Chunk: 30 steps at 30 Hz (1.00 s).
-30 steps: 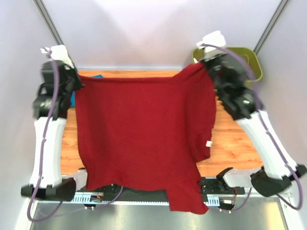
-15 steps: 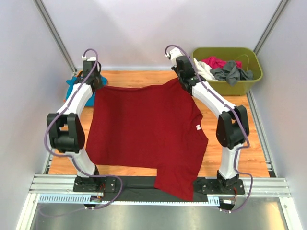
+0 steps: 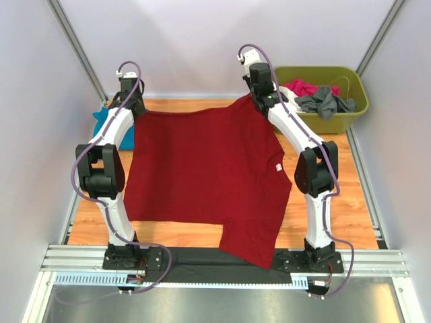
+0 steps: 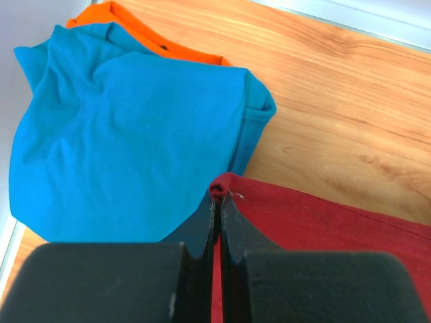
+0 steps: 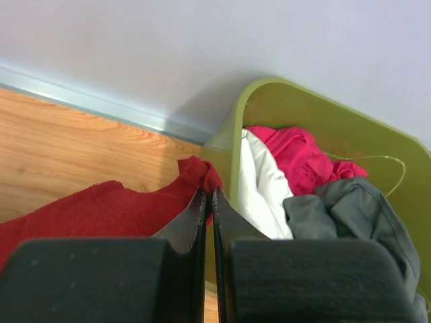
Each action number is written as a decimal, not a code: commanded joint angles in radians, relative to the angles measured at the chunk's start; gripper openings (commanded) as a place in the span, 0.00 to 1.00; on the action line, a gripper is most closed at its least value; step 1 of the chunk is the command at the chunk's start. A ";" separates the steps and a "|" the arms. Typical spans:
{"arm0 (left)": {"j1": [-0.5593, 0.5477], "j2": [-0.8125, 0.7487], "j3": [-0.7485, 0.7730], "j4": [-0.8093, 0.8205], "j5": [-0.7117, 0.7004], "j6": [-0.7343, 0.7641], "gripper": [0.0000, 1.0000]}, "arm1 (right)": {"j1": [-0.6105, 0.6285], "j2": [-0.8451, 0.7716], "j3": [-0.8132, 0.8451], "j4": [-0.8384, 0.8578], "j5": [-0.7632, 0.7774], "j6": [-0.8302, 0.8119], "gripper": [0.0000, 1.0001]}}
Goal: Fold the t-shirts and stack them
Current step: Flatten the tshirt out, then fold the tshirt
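Currently both arms reach to the far side of the table (image 3: 337, 195). The left gripper (image 4: 217, 202) has its jaws closed to a thin slit, pinching one corner of the red shirt (image 3: 202, 168). The right gripper (image 5: 207, 195) is closed the same way, with a bunched red corner clamped at its fingertips, just beside the wall of the green bin (image 3: 357, 87).

The red shirt's far edge runs taut between the two grippers. Its body lies spread over the middle of the table. One lower part hangs past the near edge, over the black base rail (image 3: 195, 257). A small white label (image 3: 277, 167) shows near the shirt's right side. Whether the held edge touches the wood cannot be told.

The teal shirt (image 4: 121, 134) lies folded at the far left corner, just beside the left gripper. It sits on top of an orange cloth (image 4: 135, 33), and its edge is close to the pinched red corner.

The bin holds a pink garment (image 5: 296, 155), a white garment (image 5: 262, 182) and a grey garment (image 5: 357, 215), heaped together.
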 commanded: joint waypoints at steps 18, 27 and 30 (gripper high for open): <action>0.080 -0.062 -0.114 0.119 0.268 0.108 0.00 | 0.006 -0.101 -0.148 -0.072 -0.013 0.061 0.00; 0.080 -0.124 -0.195 0.149 0.328 0.203 0.00 | 0.017 -0.173 -0.206 -0.147 -0.044 0.122 0.00; 0.080 -0.159 -0.237 0.162 0.365 0.250 0.00 | 0.020 -0.214 -0.249 -0.182 -0.048 0.148 0.00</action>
